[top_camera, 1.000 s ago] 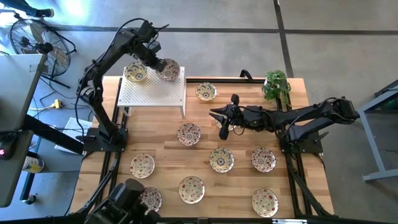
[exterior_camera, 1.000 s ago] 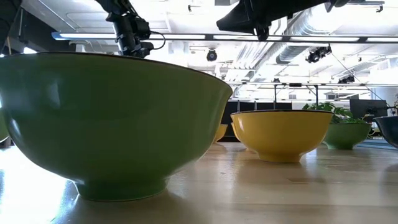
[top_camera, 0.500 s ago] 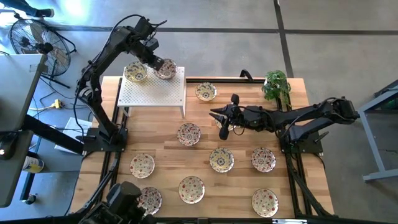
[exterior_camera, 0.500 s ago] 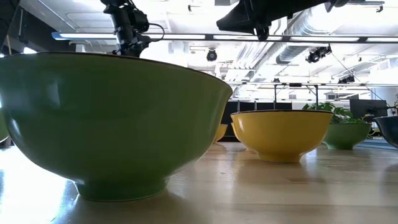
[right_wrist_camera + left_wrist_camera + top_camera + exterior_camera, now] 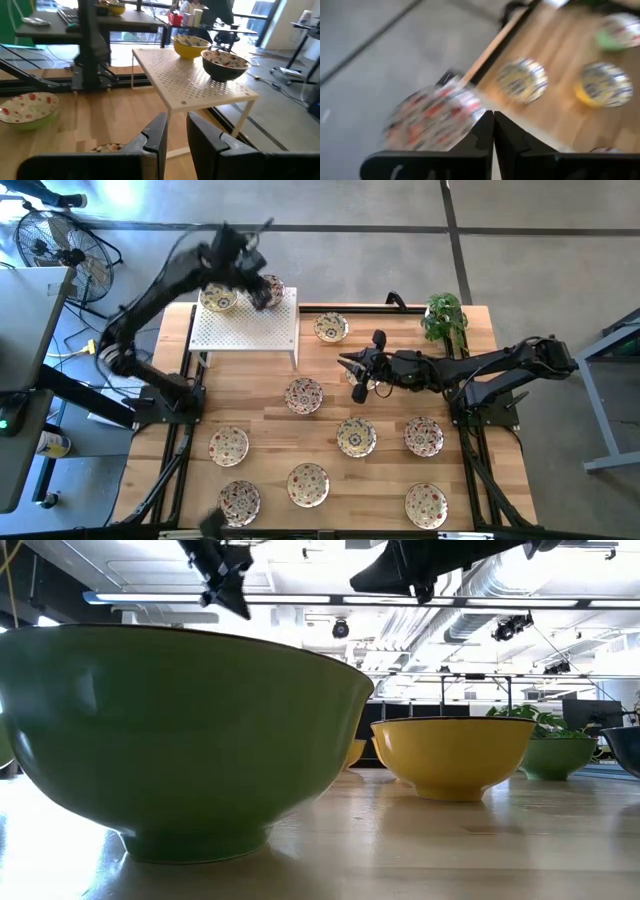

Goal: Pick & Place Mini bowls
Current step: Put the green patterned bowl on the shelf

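Wooden slatted table (image 5: 390, 480) on a grey concrete floor, a floor fan (image 5: 45, 240) off its far left corner and a green plant (image 5: 445, 318) at the far right corner. White perforated rack (image 5: 245, 330) stands at the far left of the table; two mini bowls (image 5: 305, 395) sit on its far edge, a yellowish one at (image 5: 218, 298) and a redder one at (image 5: 270, 290) just beside it. Left gripper (image 5: 252, 292) is over the rack's far edge, right by the redder bowl; its fingers (image 5: 485, 132) are pressed together with nothing between them, the bowl lying just beyond the tips. Right gripper (image 5: 345, 366) hovers over mid-table, pointing toward the rack, fingers (image 5: 152, 137) parted a little and holding nothing. Remaining bowls are spread across the tabletop, well apart: one beyond the rack's right side, one mid-table near the right gripper, the others in loose rows toward the near edge.
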